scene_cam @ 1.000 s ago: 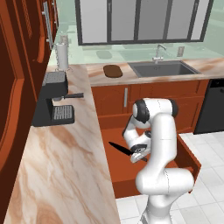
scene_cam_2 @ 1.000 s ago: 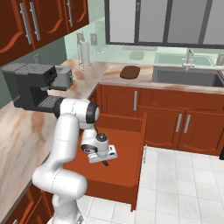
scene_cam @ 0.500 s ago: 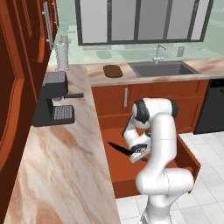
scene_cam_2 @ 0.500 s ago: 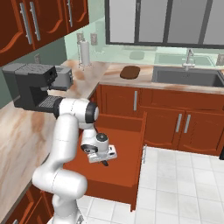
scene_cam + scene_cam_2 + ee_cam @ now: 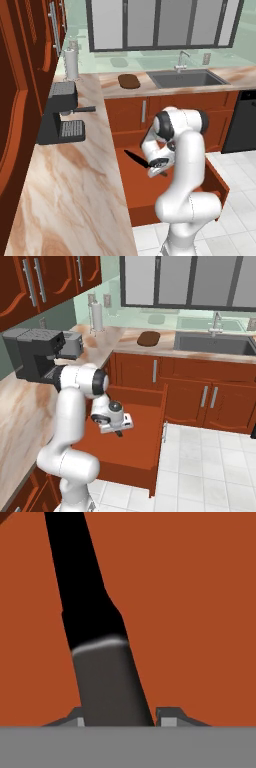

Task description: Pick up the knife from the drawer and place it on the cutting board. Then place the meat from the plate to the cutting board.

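- Your claw sits low inside the open drawer, and in the hand view its two tips stand on either side of the knife, clenched on the handle end.
- The knife is held in your claw, off the drawer floor; its pointed blade sticks out from the claw toward the table-side wall of the drawer, seen in the left base view.
- I judge the knife to be stiff and light: slim, all black, with a rounded handle that widens from a narrower blade. The smooth round handle could roll or slide between the tips, so keep the grip square across its thickest part, well back from the blade.
- With the blade reaching far out from the claw, expect it to swing or tip as you lift; mind the drawer walls.
- The drawer is reddish-brown wood, wide and shallow, with a flat bare floor beneath the knife.
- The cutting board is a dark brown oblong with rounded ends, flat and thin. It lies on the marbled table well beyond the drawer, between the sink and the paper towel roll.
- A black coffee machine stands on the table's near run, beside the drawer.
- I can't pick out the meat or plate.
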{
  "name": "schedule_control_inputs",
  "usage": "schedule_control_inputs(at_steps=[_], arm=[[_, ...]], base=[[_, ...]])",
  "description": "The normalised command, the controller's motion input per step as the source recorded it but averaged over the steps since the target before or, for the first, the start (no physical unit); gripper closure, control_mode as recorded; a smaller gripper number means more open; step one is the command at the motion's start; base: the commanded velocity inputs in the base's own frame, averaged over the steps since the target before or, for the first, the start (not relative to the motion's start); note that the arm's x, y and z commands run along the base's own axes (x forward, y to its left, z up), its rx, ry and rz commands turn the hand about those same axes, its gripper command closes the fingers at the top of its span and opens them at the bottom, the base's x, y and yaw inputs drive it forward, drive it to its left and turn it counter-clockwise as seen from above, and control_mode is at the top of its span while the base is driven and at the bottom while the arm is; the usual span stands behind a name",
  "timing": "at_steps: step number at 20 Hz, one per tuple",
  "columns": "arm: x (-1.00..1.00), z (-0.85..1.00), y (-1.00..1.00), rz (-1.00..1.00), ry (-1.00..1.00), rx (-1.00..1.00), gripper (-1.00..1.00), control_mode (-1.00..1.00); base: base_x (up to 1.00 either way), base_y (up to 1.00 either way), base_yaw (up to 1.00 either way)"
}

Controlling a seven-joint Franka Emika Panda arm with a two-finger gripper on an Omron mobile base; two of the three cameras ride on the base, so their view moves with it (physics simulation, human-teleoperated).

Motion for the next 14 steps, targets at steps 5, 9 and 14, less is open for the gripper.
schedule_control_inputs(at_steps=[5,9,14], arm=[[-0.01,1.0,0.0,-0.01,-0.22,0.07,1.0,-1.0],[-0.02,0.3,0.0,0.0,-0.07,0.0,1.0,-1.0],[0.0,0.0,0.0,0.0,-0.03,0.0,1.0,-1.0]], base=[[0.0,0.0,0.0],[0.0,0.0,0.0],[0.0,0.0,0.0]])
